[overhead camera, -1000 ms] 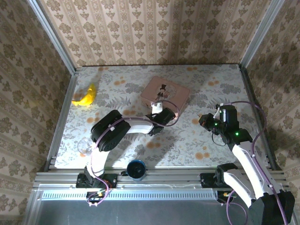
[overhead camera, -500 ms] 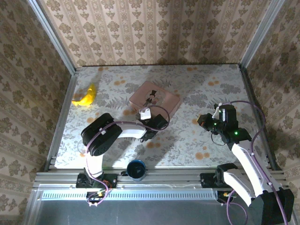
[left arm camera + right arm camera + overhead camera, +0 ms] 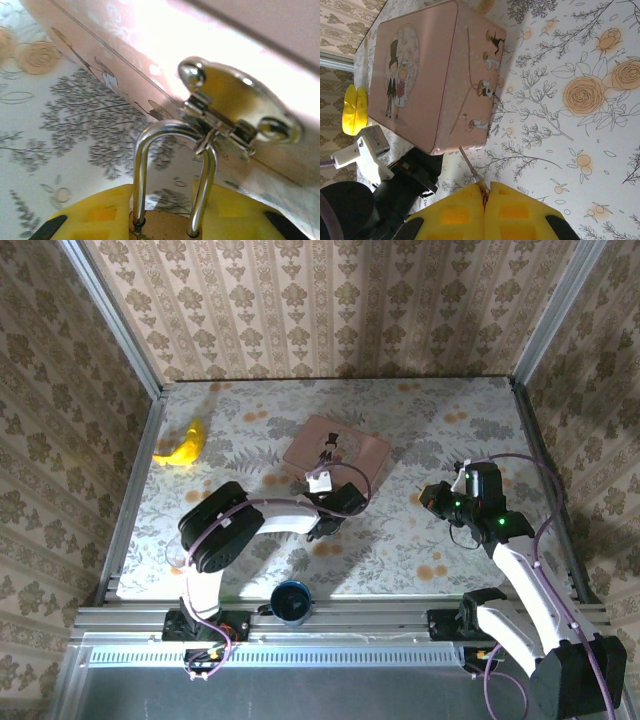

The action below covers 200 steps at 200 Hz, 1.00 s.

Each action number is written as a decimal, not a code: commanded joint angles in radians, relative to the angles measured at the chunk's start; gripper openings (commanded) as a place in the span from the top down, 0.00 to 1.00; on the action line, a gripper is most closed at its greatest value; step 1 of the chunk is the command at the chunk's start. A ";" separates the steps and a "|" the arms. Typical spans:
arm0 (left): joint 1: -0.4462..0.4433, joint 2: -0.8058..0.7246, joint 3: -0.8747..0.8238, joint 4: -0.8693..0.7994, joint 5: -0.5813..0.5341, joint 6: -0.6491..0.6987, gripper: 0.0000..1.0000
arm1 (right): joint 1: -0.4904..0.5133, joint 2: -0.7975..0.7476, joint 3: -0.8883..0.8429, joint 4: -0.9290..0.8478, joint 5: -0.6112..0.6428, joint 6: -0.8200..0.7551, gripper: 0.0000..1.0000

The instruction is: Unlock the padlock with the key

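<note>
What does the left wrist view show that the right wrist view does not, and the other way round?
Left wrist, not right wrist: the padlock with its shackle hooked through the metal clasp, its body between the yellow fingers of the left gripper. Right wrist, not left wrist: the key pinched in the right gripper, the couple picture on the box top, the banana. Both: the pink box and the flowered table.

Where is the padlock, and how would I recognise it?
Find the pink picture box in the middle of the table. On its near side sits a shiny latch; the padlock hooks through it, a silver loop on a small brass body.
</note>
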<state>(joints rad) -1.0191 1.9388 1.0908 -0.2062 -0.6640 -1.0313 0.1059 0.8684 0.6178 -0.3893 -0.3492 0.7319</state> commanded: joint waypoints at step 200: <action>0.011 0.115 0.181 0.197 0.330 0.290 0.38 | 0.006 -0.020 0.012 -0.023 0.039 -0.031 1.00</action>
<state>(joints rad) -1.0065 2.0487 1.2598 -0.0540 -0.3962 -0.7727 0.1059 0.8566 0.6178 -0.3920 -0.3367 0.7101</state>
